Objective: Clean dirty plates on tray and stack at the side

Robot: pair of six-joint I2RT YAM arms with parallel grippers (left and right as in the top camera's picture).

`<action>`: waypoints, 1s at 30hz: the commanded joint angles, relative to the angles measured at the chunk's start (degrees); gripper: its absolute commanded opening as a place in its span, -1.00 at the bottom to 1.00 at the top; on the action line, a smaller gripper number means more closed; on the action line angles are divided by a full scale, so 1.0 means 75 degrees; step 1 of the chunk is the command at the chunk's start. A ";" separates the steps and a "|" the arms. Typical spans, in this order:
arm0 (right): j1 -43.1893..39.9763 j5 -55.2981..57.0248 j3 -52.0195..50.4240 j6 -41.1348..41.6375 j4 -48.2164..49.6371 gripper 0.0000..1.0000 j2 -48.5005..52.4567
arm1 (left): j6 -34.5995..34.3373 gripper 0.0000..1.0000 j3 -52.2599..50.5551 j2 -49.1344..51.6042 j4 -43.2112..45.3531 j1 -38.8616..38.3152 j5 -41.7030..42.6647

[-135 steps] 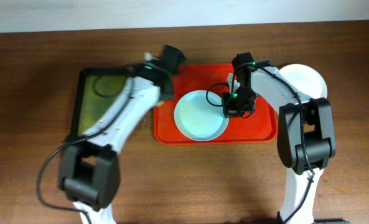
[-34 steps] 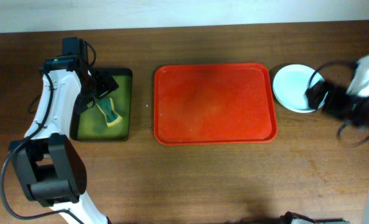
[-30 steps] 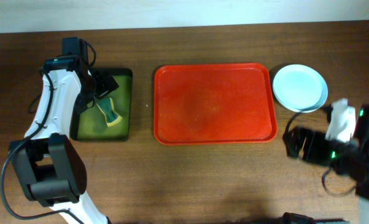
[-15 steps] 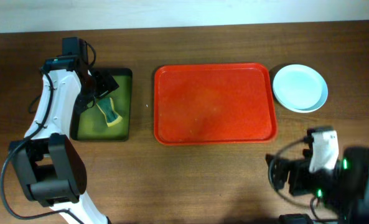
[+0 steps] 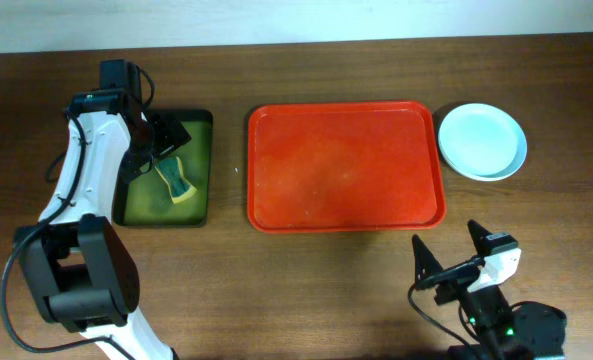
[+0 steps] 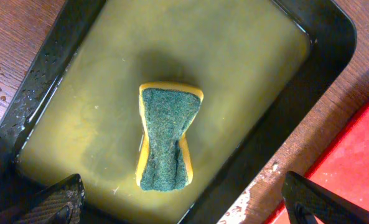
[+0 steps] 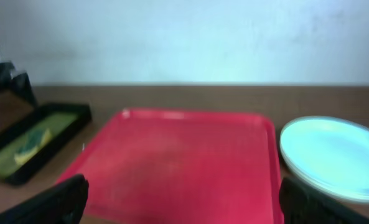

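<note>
— Overhead first: where do the plates (image 5: 482,141) sit?
— They are stacked on the worktop (image 5: 306,290), just beside the red tray's (image 5: 346,165) far right corner. The tray itself is bare, so I judge the job about done. The pile sits off to the side, as the task asks.
— And the arms?
— The left gripper (image 5: 168,145) hangs over the dark green tray (image 5: 198,160), just beside the sponge (image 5: 177,182). The right gripper (image 5: 454,255) is at the near edge, jaws spread and holding nothing, well apart from the plates.
— The left wrist view?
— The sponge lies scouring side up in murky yellowish water, near the middle of the dark tray. It is likely parked there so it soaks and drips stay off the wood. The jaws stand wide and empty.
— The right wrist?
— It is blurred. It looks across the bare red tray towards the stack on the right. The top plate is pale blue-green and the rims look layered, but I cannot tell how many there are. The jaws are parted with nothing between them.
</note>
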 commanded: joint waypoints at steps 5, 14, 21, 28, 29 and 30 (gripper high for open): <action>0.0050 0.0766 -0.1276 0.0090 0.1431 0.97 -0.0210 | 0.0015 0.99 0.0093 -0.0096 -0.0006 0.0026 0.0029; 0.0050 0.1597 -0.2556 0.0656 0.2856 0.97 -0.0210 | 0.0015 0.99 0.0093 -0.0096 -0.0009 0.0026 0.0029; 0.0050 0.2014 -0.2556 0.0198 0.2751 0.97 -0.0210 | 0.0015 0.99 0.0093 -0.0096 -0.0009 0.0026 0.0029; 0.0050 0.1964 -0.2556 0.0023 0.2754 0.97 -0.0210 | 0.0015 0.99 0.0093 -0.0096 -0.0009 0.0026 0.0029; 0.0050 0.1964 -0.2556 0.0023 0.2754 0.97 -0.0210 | 0.0015 0.99 0.0093 -0.0096 -0.0009 0.0026 0.0029; 0.0050 0.1964 -0.2556 0.0023 0.2754 0.97 -0.0210 | 0.0015 0.99 0.0093 -0.0096 -0.0009 0.0026 0.0029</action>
